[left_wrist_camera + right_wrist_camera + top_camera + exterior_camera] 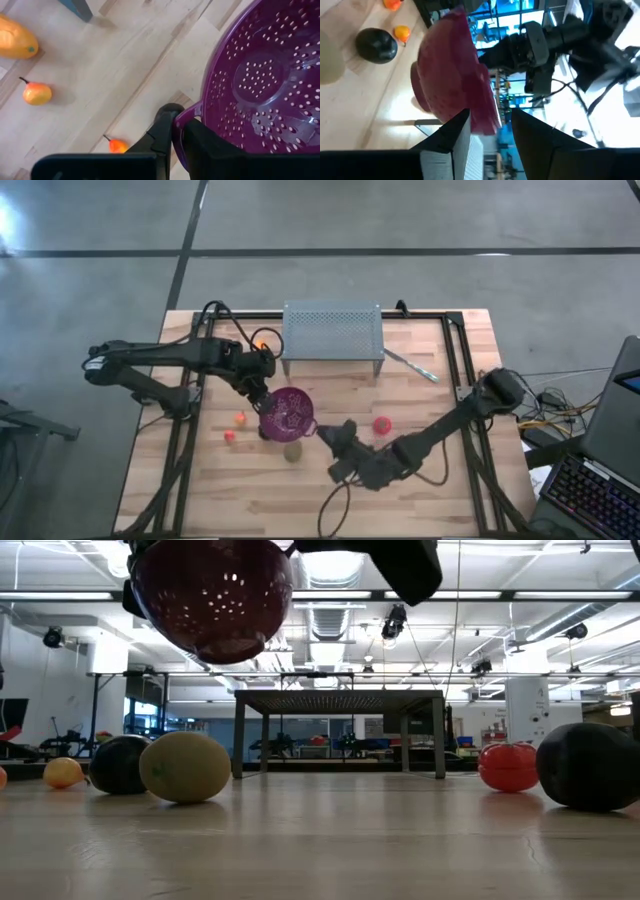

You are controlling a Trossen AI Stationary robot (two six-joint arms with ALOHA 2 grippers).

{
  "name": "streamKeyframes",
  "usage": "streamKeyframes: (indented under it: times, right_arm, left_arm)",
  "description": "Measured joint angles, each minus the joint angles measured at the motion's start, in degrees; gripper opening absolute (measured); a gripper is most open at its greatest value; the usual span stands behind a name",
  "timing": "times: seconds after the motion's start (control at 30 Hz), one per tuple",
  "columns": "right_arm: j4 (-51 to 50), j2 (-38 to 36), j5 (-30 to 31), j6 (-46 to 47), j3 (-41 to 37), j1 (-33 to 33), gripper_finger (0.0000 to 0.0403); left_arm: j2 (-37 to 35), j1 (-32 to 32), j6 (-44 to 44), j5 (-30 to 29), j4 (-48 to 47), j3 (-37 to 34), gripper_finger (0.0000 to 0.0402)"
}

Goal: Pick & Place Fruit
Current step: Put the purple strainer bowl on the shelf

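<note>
Left arm reaches in from the table's left, left gripper (pixel 176 131) clamped tight on the purple perforated plastic bowl's (pixel 260 80) rim. Right arm bends low across the near right, right gripper (pixel 487 131) fingers parted, holding nothing.

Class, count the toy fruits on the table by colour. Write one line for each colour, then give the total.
Orange: 2 (elongated orange fruit, small orange pear)
Red: 2 (small red ball, larger red ball)
Black: 2 (black round by the oval, black round by the larger red ball)
Brown-green: 1 (brown-green oval)
Total: 7
</note>
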Motion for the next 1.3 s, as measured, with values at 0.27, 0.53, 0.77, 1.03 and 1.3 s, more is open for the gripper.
streamKeyframes:
  times: [0.27, 0.53, 0.77, 1.03, 1.3]
  right_arm:
    - [0.03, 5.03, 2.09, -4.24, 5.44, -0.32, 0.0109]
    - [0.01, 4.62, 3.3, -4.79, 4.69, -0.57, 0.0066]
    - [0.0, 3.95, 3.51, -4.79, 4.43, -0.5, 0.0053]
    - [0.02, 3.97, 3.06, -4.71, 4.45, -0.52, 0.0055]
    - [0.04, 3.97, 2.46, -4.57, 4.45, -0.55, 0.0056]
  left_arm:
    - [0.0, 0.0, 0.03, 0.12, -0.09, -0.02, 0.0038]
    - [0.0, 0.0, 0.03, 0.14, -0.48, -0.02, 0.0036]
    - [0.0, 0.0, 0.03, 0.23, -0.44, -0.02, 0.0035]
    - [0.0, 0.0, 0.04, 0.23, -0.35, -0.04, 0.0039]
    - [0.0, 0.0, 0.05, 0.25, -0.2, -0.04, 0.0038]
